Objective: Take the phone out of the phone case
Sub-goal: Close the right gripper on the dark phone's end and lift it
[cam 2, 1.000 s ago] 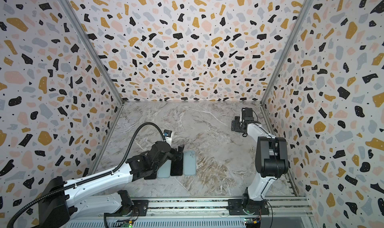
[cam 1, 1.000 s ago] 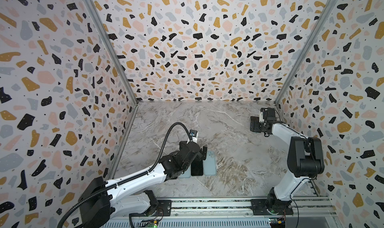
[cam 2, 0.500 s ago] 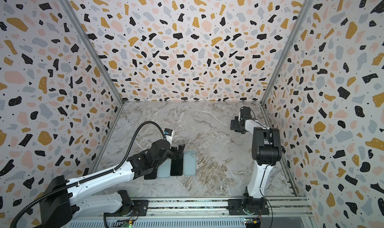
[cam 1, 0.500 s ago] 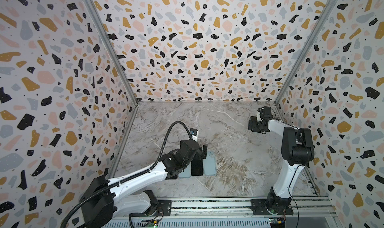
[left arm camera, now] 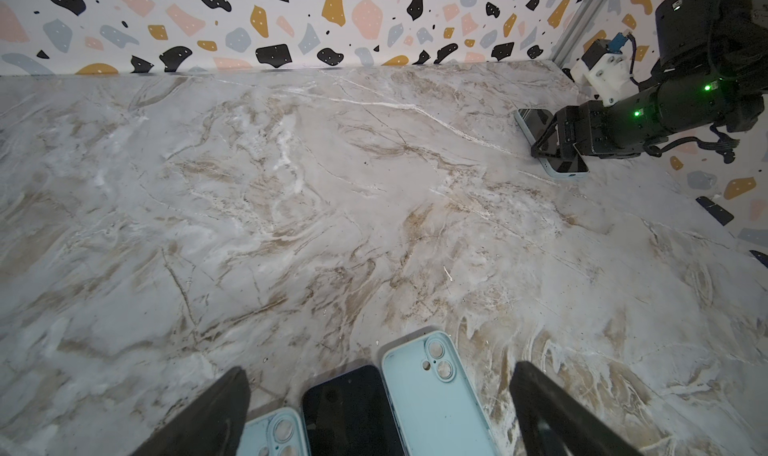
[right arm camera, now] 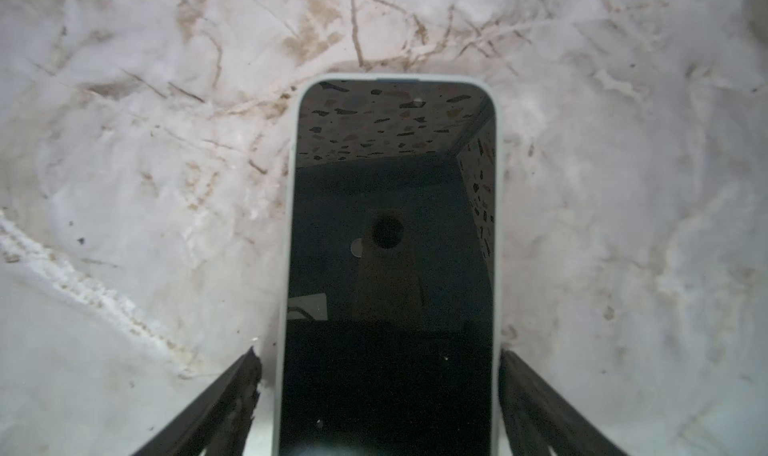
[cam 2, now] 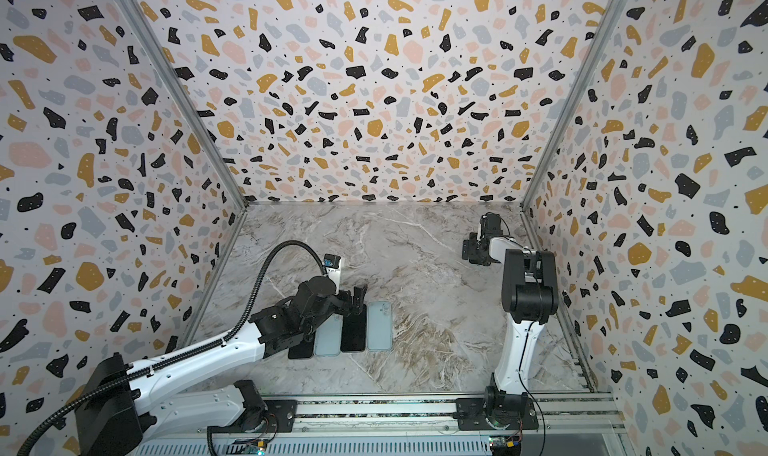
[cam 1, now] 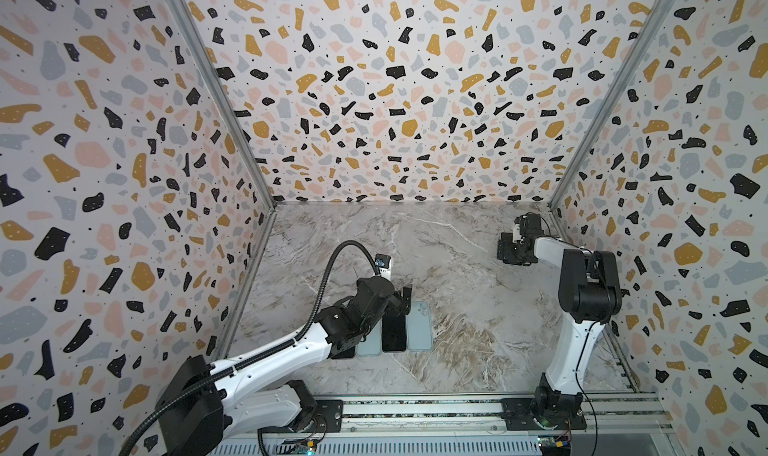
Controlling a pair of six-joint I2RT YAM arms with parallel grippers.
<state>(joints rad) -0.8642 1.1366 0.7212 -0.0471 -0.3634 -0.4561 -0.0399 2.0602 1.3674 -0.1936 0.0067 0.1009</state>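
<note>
A dark-screened phone (right arm camera: 390, 233) in a light blue phone case (right arm camera: 291, 225) lies flat at the back right of the marble floor. It also shows in the left wrist view as the cased phone (left arm camera: 536, 121). My right gripper (right arm camera: 379, 356) is low over it and open, one finger on each long side with narrow gaps to the case. In both top views the right gripper (cam 1: 507, 250) (cam 2: 471, 250) hides the phone. My left gripper (left arm camera: 381, 371) (cam 1: 397, 304) is open above a row of phones and cases near the front.
The front row holds a bare black phone (cam 1: 394, 329) (left arm camera: 349, 412) between two empty light blue cases (cam 1: 419, 327) (cam 1: 369, 341); another black phone (cam 1: 345, 353) is partly under the left arm. Terrazzo walls enclose three sides; the right wall (cam 1: 582, 225) is close to the right gripper.
The right arm's elbow has swung upright and back, and its gripper has shifted slightly left over the cased phone. The left arm and the front row have not moved.
</note>
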